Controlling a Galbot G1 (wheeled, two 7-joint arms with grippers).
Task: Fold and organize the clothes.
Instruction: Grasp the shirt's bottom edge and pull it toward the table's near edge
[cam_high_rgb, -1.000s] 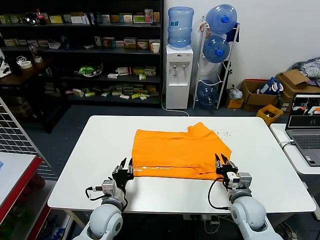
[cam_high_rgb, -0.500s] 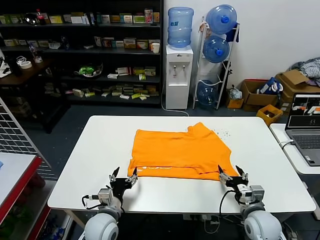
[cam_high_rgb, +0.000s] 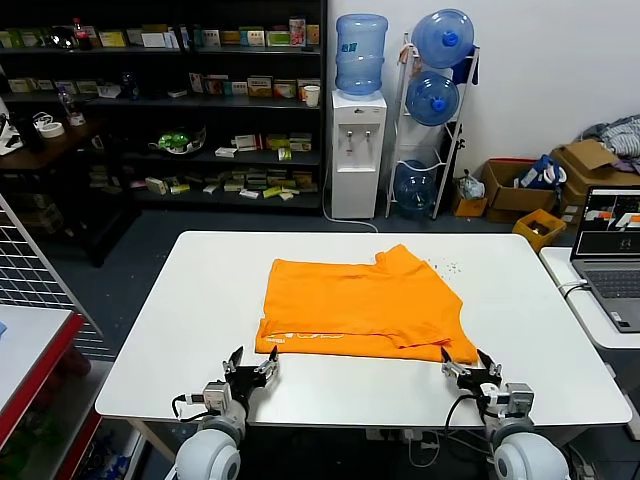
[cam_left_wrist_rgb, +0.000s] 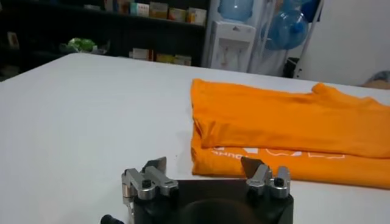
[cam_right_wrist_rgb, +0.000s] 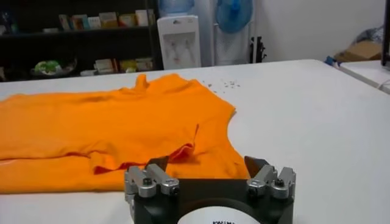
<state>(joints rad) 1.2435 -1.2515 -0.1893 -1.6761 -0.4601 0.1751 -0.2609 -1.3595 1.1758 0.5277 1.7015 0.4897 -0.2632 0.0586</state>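
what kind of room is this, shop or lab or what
Probably a robot test lab set up like a small shop. Dark shelves stocked with boxed goods line the back wall, a white water dispenser stands beside spare blue bottles, and an open laptop sits next to the white worktable.

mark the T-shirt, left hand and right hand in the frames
T-shirt (cam_high_rgb: 355, 300): head view, middle of the folded orange cloth.
Left hand (cam_high_rgb: 250, 366): head view, midway between its open fingertips.
Right hand (cam_high_rgb: 465, 365): head view, midway between its open fingertips.
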